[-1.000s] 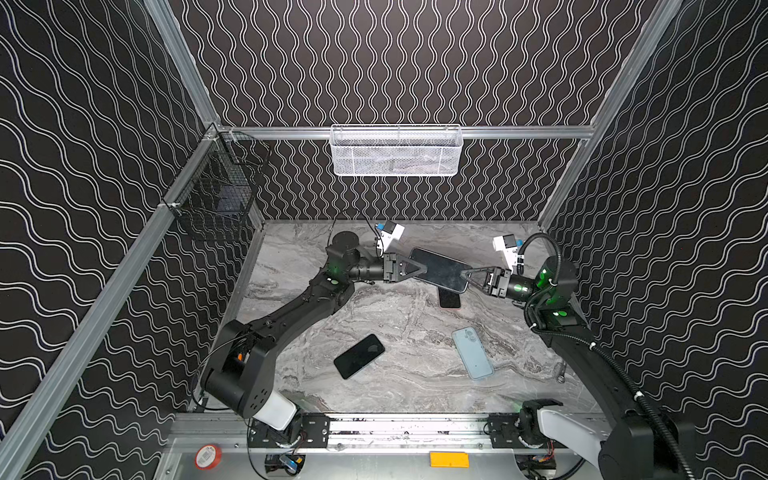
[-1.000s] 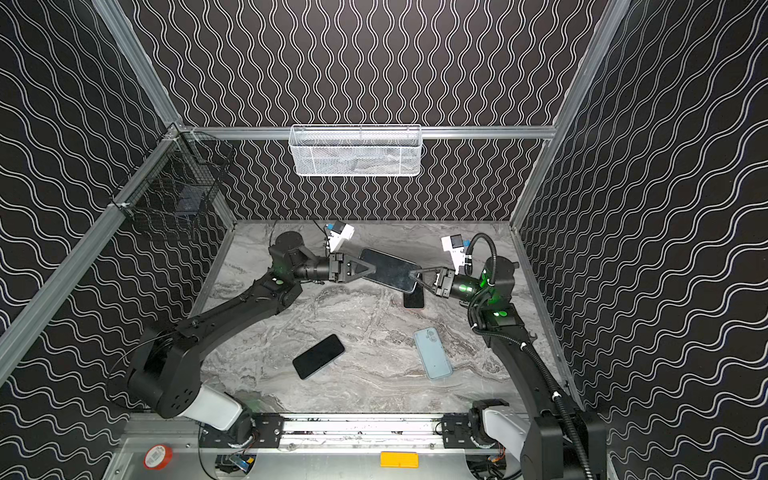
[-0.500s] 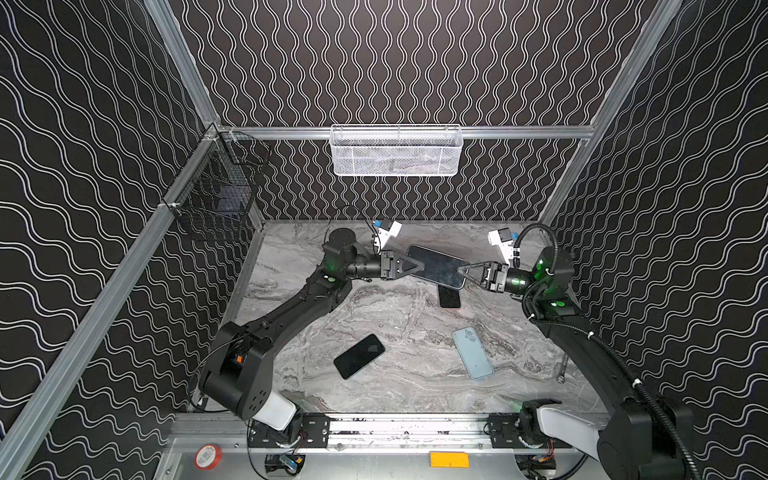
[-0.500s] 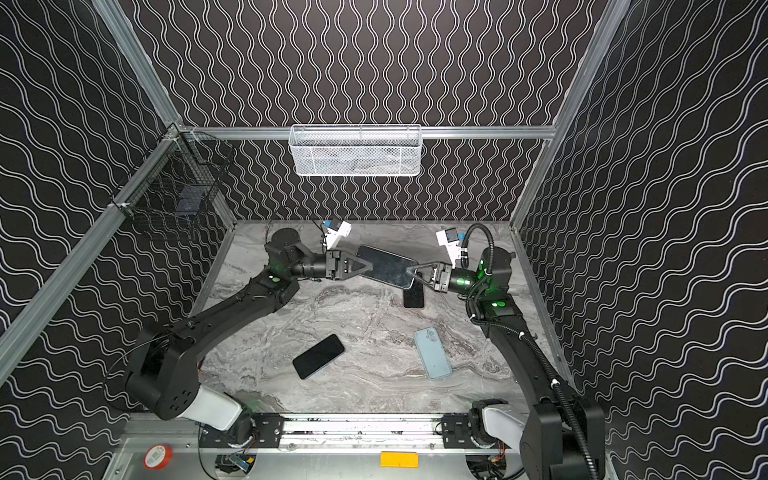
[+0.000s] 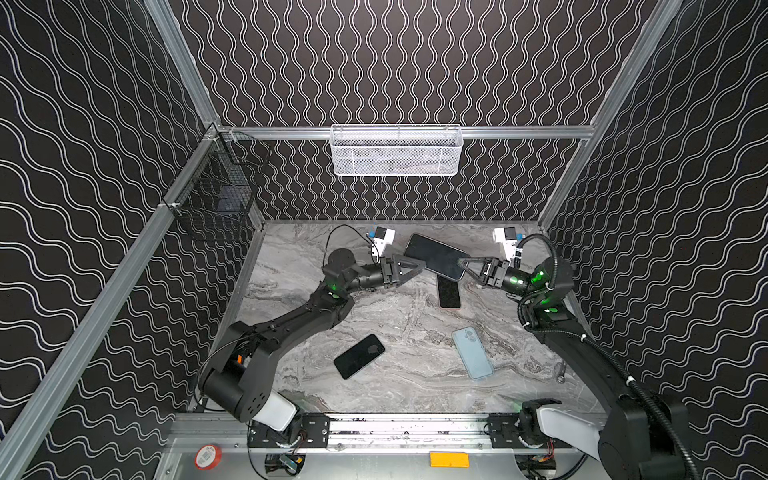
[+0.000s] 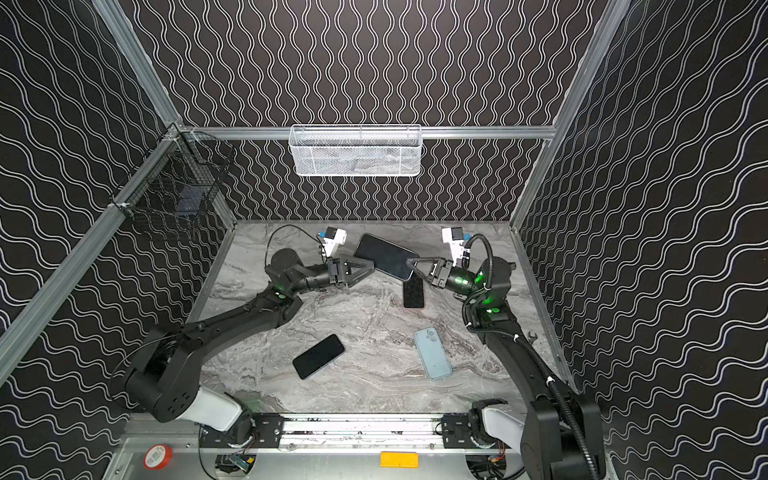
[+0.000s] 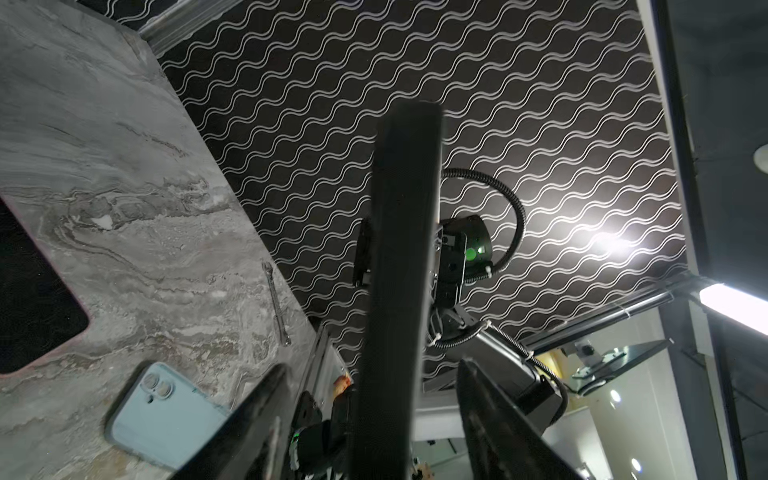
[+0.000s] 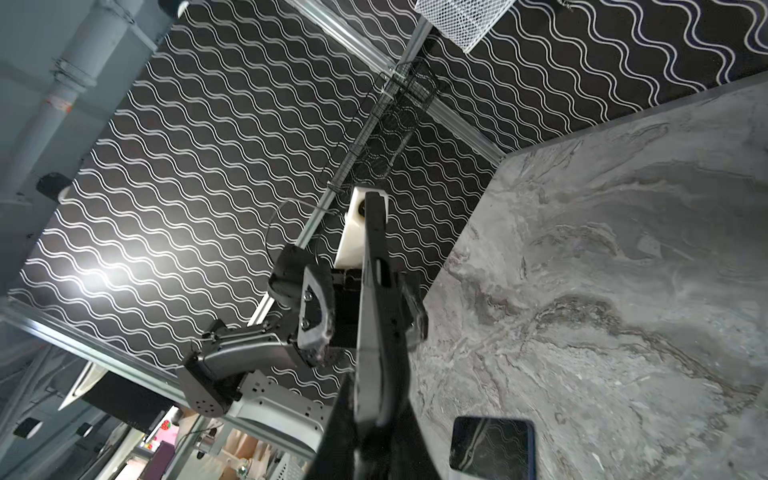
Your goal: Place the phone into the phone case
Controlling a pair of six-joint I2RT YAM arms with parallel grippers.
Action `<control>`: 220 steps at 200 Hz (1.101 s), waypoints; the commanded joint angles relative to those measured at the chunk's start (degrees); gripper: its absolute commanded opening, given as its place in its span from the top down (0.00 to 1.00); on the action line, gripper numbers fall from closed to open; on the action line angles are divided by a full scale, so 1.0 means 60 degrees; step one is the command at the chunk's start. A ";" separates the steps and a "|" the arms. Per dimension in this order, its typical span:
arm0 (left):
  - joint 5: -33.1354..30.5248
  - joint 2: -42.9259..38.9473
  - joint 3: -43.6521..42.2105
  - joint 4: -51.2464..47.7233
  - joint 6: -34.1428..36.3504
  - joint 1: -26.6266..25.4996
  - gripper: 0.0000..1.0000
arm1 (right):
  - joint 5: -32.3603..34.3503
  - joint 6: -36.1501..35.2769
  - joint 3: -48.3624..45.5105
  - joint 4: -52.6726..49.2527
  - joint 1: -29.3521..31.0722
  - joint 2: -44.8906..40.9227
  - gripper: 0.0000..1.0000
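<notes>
A dark phone (image 5: 436,257) hangs in the air over the back of the table in both top views (image 6: 384,255). My right gripper (image 5: 460,262) is shut on its right end; the right wrist view shows the phone (image 8: 374,291) edge-on, running out from the gripper (image 8: 376,395). My left gripper (image 5: 420,266) is open, its fingers (image 7: 266,399) standing apart on either side of the phone's left end (image 7: 399,249). Below the phone, a matte black phone case (image 5: 449,292) with a pinkish rim lies flat on the table.
A glossy black phone (image 5: 359,356) lies front centre and a light blue phone (image 5: 472,353) front right. A small wrench (image 5: 560,371) rests by the right wall. A white mesh basket (image 5: 395,151) hangs on the back wall and a black wire basket (image 5: 216,203) on the left.
My left gripper has opened and let go of the phone's left end. The right gripper keeps its grip, and the phone has shifted slightly toward the back.
</notes>
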 commanded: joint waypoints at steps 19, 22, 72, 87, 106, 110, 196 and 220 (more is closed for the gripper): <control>-0.2877 0.0492 -0.0322 0.3387 -0.1108 -0.0693 0.37 | 0.1039 0.1322 -0.0300 0.2306 0.0137 0.0149 1.00; -0.3020 0.0530 -0.0330 0.3479 -0.1110 -0.0730 0.38 | 0.1089 0.1284 -0.0325 0.2252 0.0140 0.0150 1.00; -0.3914 0.1041 0.0145 0.3510 -0.0962 -0.1290 0.64 | 0.1505 0.1292 -0.0672 0.2397 0.0305 0.0171 1.00; -0.3923 0.1153 0.0246 0.3411 -0.0905 -0.1321 0.75 | 0.1539 0.1372 -0.0740 0.2522 0.0358 0.0215 1.00; -0.3890 0.1193 0.0353 0.3211 -0.0745 -0.1316 0.89 | 0.1574 0.1369 -0.0786 0.2575 0.0417 0.0252 1.00; -0.3869 0.1200 0.0356 0.3210 -0.0727 -0.1325 0.91 | 0.1576 0.1345 -0.0775 0.2545 0.0421 0.0245 1.00; 0.1192 0.0693 0.1451 -0.0590 0.0141 0.0298 1.00 | 0.0642 -0.3254 0.0713 -0.4370 -0.0411 -0.1384 0.37; 0.2913 0.0257 0.2496 -0.5316 0.3235 0.0498 1.00 | -0.0160 -0.4578 0.1322 -0.5722 -0.0420 -0.1598 0.29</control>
